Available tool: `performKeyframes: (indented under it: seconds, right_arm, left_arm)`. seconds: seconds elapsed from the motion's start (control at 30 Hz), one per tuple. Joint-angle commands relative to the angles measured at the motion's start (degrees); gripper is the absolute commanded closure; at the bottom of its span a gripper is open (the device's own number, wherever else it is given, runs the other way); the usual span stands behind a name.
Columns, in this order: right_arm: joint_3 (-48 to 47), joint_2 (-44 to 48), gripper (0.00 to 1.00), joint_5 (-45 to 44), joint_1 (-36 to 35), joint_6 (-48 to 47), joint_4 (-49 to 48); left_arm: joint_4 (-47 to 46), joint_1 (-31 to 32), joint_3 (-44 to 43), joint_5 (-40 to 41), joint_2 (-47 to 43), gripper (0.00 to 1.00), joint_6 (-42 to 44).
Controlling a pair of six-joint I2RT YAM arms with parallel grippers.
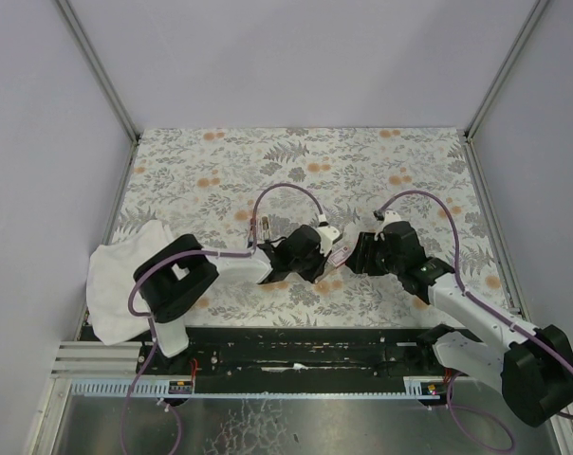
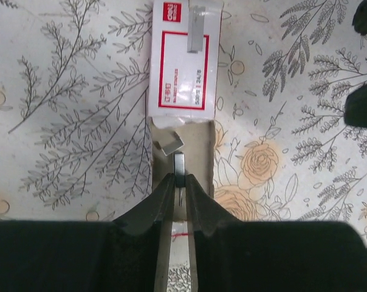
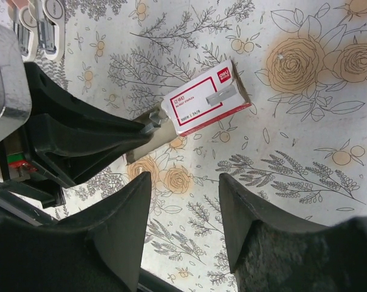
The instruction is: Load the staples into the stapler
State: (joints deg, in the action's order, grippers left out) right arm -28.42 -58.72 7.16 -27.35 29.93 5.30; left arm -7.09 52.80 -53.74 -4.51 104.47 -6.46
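Observation:
The staples box (image 2: 185, 67), red-framed with a pale label, lies on the flowered table, and its tan inner tray (image 2: 198, 143) is slid out toward my left gripper. My left gripper (image 2: 179, 177) is shut on a thin metal strip of staples (image 2: 179, 164) standing on edge over the tray. A short loose strip (image 2: 168, 143) lies in the tray. In the right wrist view the box (image 3: 208, 100) is ahead of my open right gripper (image 3: 185, 179), which hovers over bare cloth with nothing in it. A pale stapler (image 3: 37, 24) shows at the upper left.
A crumpled white cloth (image 1: 116, 280) lies at the table's left edge, near the left arm's base. Both grippers (image 1: 323, 256) (image 1: 355, 248) meet at the table's middle. Grey walls enclose the table on three sides.

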Motion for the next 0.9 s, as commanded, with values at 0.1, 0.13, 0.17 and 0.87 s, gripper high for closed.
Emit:
performKeyframes:
  seconds: [0.1,0.13,0.17,0.87]
  right_arm:
    - [-0.8,2.0,0.45,3.0,0.4,4.2,-2.6]
    - [-0.6,1.9,0.45,3.7,0.4,5.2,-3.1]
    - [-0.5,1.7,0.45,4.5,0.4,6.3,-3.8]
    - [2.5,-3.1,0.44,6.6,0.4,12.2,-11.2]
  left_arm:
    - [-8.6,-0.4,5.1,-0.6,-6.3,0.9,-5.9]
    - [-9.2,-0.4,5.7,-0.7,-7.3,0.9,-6.7]
    - [-9.7,-0.5,6.4,-0.8,-8.3,0.9,-7.5]
    - [-9.9,-0.7,4.0,-0.1,-4.4,0.72,-7.7]
